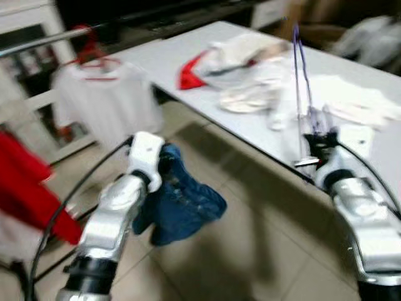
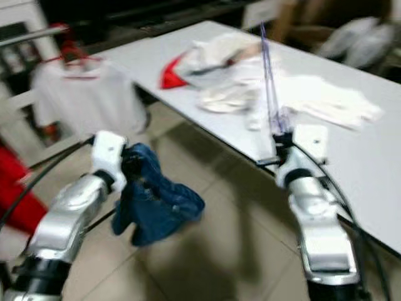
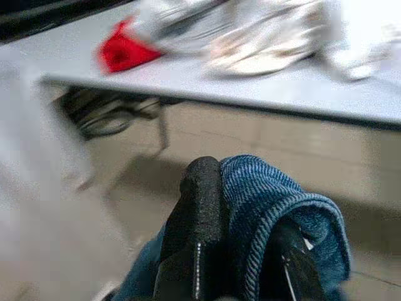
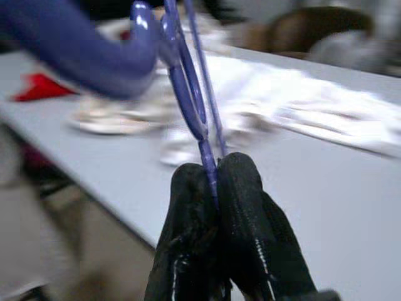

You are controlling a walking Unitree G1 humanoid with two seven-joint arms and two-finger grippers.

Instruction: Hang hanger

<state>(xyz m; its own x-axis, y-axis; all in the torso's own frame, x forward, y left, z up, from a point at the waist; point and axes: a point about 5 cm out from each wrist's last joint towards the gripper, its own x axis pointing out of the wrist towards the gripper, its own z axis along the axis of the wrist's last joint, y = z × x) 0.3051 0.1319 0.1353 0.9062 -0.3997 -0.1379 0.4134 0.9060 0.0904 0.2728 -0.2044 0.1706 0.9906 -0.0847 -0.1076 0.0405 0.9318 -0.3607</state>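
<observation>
The right gripper [image 4: 213, 182] has its black fingers pressed together on the thin blue-purple plastic hanger [image 1: 299, 81], which stands nearly upright above the near edge of the long white table [image 2: 188, 69]. The left gripper [image 3: 241, 226] pinches a fold of dark blue denim garment [image 1: 182, 200], and the cloth hangs over the beige tiled floor [image 1: 250, 219], well apart from the table's edge. Open floor lies between the two arms (the head views are blurred). On the tabletop lie a red cloth [image 1: 190, 74] near the left edge and a heap of white clothes [image 2: 250, 75] beyond the hanger. To the left, a white shirt on a red hanger [image 1: 103, 100] hangs from a metal clothes rail [image 1: 37, 42], with a red garment [image 1: 25, 188] lower down.
</observation>
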